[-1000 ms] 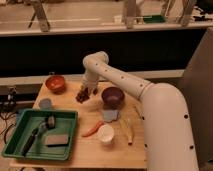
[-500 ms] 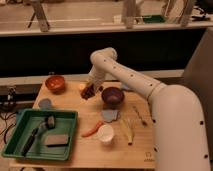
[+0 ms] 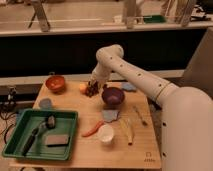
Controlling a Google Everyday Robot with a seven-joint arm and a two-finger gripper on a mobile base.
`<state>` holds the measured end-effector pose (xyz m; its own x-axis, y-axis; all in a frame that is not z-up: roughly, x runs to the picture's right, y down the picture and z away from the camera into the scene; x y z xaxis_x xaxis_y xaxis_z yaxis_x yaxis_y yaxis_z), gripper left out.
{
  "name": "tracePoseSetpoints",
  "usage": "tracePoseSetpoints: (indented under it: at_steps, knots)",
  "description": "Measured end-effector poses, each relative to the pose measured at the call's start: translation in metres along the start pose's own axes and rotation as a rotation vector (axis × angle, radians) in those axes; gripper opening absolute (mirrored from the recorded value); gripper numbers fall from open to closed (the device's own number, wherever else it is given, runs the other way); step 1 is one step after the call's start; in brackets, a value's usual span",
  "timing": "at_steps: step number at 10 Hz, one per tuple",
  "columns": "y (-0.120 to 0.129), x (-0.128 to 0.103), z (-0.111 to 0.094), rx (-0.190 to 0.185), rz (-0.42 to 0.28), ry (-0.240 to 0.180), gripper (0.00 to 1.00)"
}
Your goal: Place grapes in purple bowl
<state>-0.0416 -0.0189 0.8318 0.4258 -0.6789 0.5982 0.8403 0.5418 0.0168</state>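
Nearest, table [image 3: 145,145] front.
- Tray [image 3: 35,111], green, at 8 o'clock of the table. A dark brush [image 3: 37,132] and a grey sponge [image 3: 56,139] lie in it.
- Cup [image 3: 105,134], white, upright, near the front at 6 o'clock. A carrot [image 3: 92,130] lies just beside it at its 10 o'clock.
- Pale yellowish long item [image 3: 128,131] at the cup's 3 o'clock; kind unclear.

Mid-table.
- Blue-grey flat piece [image 3: 110,115] between the cup and the purple bowl.
- Thin dark utensil [image 3: 139,115] at that piece's 3 o'clock.
- Small light-blue pot [image 3: 45,103] at the table's 9 o'clock edge, just beyond the tray.

Farther back.
- Purple bowl [image 3: 113,95], upright, nothing seen inside.
- Grapes [image 3: 91,91] at the bowl's 9 o'clock, near its rim but outside it.
- Gripper [image 3: 93,85] directly over the grapes, pointing down, clamped on the bunch.
- Orange [image 3: 82,87] just beside the grapes, at their 9 o'clock.
- Red bowl [image 3: 55,83] at the table's 10 o'clock corner, well apart from the grapes.
- Arm [image 3: 130,70], white, reaches in from 3 o'clock and bends down above the back edge.
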Motion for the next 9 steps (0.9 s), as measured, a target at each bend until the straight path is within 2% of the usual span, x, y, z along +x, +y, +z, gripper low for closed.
tracePoseSetpoints:
  at_steps: [2,4,6,9]
  knots:
    - [0.019,0.011,-0.014,0.014,0.025,0.012,0.08]
    - [0.025,0.015,-0.025,0.027,0.042,0.023,0.08]
    - [0.03,0.016,-0.028,0.028,0.059,0.029,0.08]
    - [0.055,0.028,-0.038,0.028,0.093,0.042,0.08]
